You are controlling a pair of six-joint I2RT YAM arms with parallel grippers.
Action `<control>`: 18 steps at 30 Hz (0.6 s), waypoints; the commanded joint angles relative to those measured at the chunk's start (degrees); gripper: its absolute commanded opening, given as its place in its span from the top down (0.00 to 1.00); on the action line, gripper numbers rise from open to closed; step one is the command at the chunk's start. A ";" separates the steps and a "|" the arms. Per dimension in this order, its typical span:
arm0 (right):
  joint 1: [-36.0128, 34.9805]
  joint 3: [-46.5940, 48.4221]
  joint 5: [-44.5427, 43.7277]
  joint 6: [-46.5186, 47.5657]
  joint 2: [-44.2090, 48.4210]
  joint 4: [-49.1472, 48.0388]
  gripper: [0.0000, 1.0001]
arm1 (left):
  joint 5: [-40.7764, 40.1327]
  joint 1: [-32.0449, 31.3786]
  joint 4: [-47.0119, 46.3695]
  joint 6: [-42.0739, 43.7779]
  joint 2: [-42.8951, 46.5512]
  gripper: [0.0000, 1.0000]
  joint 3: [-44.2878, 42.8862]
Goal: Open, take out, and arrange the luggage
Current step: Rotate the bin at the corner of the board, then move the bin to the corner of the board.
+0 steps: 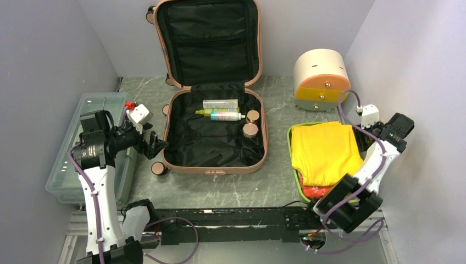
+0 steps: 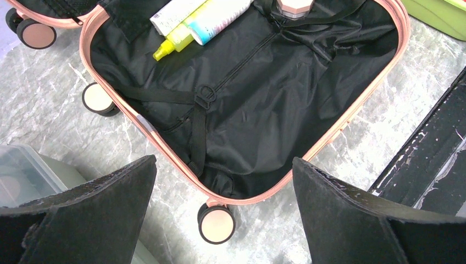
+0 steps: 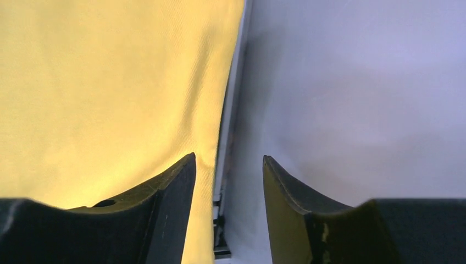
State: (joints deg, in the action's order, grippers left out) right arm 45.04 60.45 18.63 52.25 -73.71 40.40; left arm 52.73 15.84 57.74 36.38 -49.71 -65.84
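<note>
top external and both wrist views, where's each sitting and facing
Top external: above and behind, looking down on open luggage; left arm, right arm show.
Left wrist: looks past its open fingers into the luggage.
Right wrist: looks past its fingers at yellow cloth and wall.
Shared: top external and left wrist see luggage.

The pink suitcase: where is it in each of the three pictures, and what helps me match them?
Top external: the luggage lies open in the middle, lid raised at the back.
Left wrist: its lower half fills most of the picture.
Right wrist: not in it; only yellow cloth and wall.
Shared landmark: the yellow-green spray bottle inside, in both of those views.
</note>
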 commanded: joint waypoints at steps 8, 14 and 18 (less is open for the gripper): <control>-23.38 8.36 21.33 7.55 17.65 16.39 0.40 | 2.11 0.90 -1.26 -0.96 0.62 0.01 0.19; -41.73 5.17 19.12 4.73 14.93 13.42 0.42 | 1.87 1.30 -1.18 -0.96 1.23 0.01 0.81; -51.57 0.24 11.59 4.27 10.42 11.57 0.46 | 1.85 1.64 -1.31 -1.05 1.54 0.00 0.98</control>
State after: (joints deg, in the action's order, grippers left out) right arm 0.14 64.90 35.62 57.43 -59.57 53.30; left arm 52.71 16.93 57.67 36.36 -49.19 -65.01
